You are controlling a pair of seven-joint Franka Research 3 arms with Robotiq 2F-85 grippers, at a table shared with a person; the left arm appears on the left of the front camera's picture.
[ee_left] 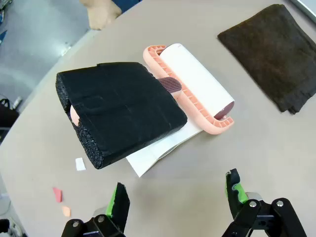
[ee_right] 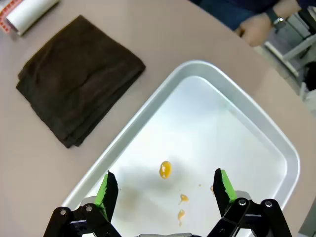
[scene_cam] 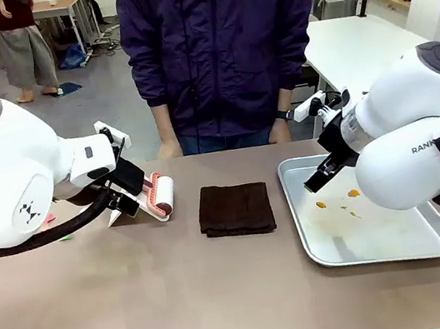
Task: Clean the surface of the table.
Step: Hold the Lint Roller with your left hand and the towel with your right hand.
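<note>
You are viewing a task not yet started: the smooth taupe-brown table is spanning the lower frame, pink and white paper scraps lying at lower left. The black, green-padded left gripper and right gripper are hovering spread, empty.

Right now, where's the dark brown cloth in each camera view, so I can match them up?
Front view: the cloth lies mid-picture, between the roller and the tray.
Left wrist view: top right corner, beyond the roller.
Right wrist view: upper left, beside the tray.
Shared landmark: the white roller, near the cloth in every view, at the top left corner in the right wrist view.
</note>
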